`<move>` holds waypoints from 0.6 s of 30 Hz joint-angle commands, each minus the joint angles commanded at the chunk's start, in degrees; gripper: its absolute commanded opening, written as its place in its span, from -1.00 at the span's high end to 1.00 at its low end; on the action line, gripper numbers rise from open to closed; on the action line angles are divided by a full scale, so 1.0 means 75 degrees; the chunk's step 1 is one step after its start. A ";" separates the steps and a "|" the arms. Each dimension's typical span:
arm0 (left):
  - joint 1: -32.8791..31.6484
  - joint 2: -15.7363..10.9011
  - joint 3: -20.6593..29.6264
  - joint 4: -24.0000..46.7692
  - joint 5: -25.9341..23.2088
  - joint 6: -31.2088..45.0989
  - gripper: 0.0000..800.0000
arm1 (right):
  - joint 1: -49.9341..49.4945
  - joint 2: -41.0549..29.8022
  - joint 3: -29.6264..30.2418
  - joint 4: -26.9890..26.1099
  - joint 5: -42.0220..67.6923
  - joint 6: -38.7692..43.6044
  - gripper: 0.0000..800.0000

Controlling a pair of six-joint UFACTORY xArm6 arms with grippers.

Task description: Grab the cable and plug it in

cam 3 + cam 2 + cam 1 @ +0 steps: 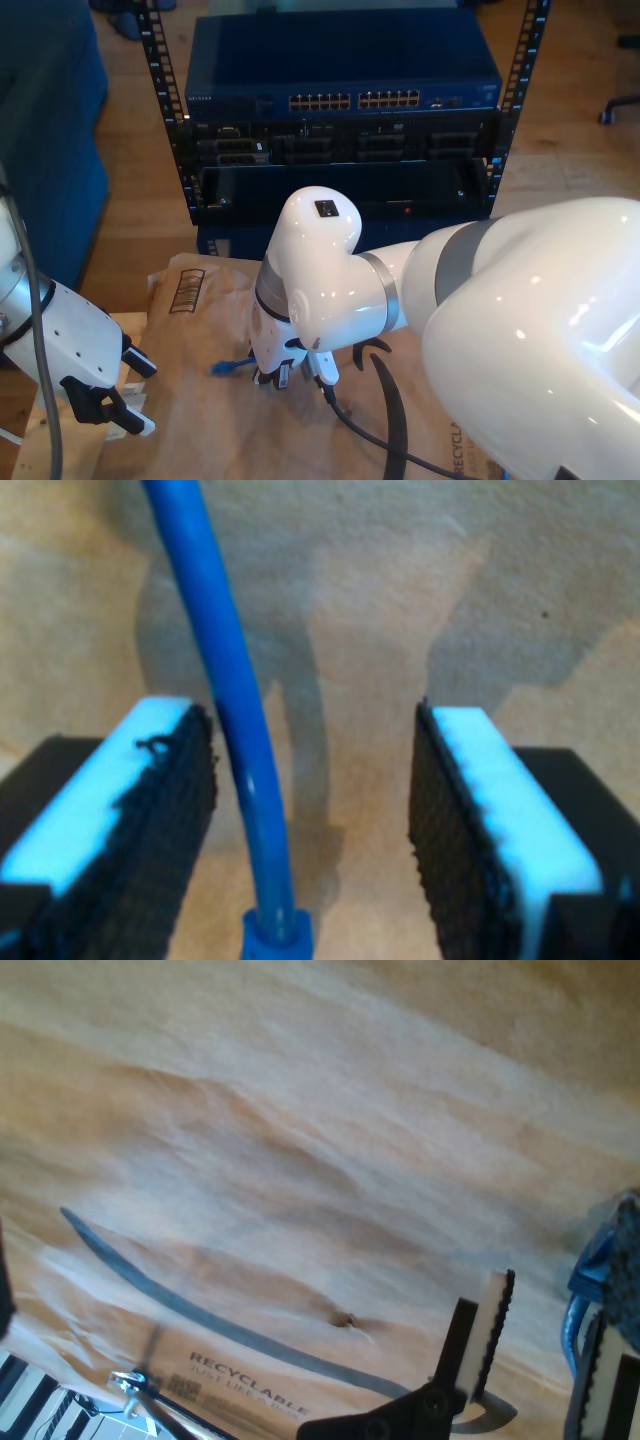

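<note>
both tools agape; 1 blue cable btwn second tool's pads

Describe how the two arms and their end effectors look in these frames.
Both arms have glossy white rounded shells; the large arm has a grey joint band and a small dark square mark, with a black cable trailing below. My second gripper has black ridged pads on white finger blocks. My first gripper has the same: black serrated pads, white backing, black brackets.

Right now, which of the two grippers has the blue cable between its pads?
My second gripper: the cable runs down between its open pads, close to one pad. My first gripper is open over bare brown paper.
</note>
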 joint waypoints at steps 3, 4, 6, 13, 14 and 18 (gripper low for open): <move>0.0000 -0.0012 0.0000 0.0000 0.0012 0.0000 -1.00 | -0.0047 0.0000 -0.0059 0.0000 0.0000 0.0035 0.78; 0.0000 -0.0012 0.0000 0.0000 0.0012 0.0012 -1.00 | -0.0059 -0.0035 -0.0059 0.0000 0.0000 0.0059 0.90; 0.0000 -0.0023 -0.0023 0.0000 0.0012 0.0012 -1.00 | -0.0094 -0.0105 -0.0059 0.0059 0.0012 0.0094 0.95; -0.0012 -0.0047 -0.0551 -0.0035 0.0328 -0.0012 -1.00 | -0.0492 -0.1653 -0.0012 0.0293 0.1512 0.0082 0.99; -0.0012 -0.0035 -0.0727 -0.0047 0.0481 -0.0023 -1.00 | -0.0727 -0.1958 0.0000 0.0316 0.1852 0.0082 0.99; -0.0481 -0.0023 -0.1477 -0.0434 0.0610 -0.0105 -1.00 | -0.1653 -0.3165 0.0000 0.0469 0.2942 0.0082 0.98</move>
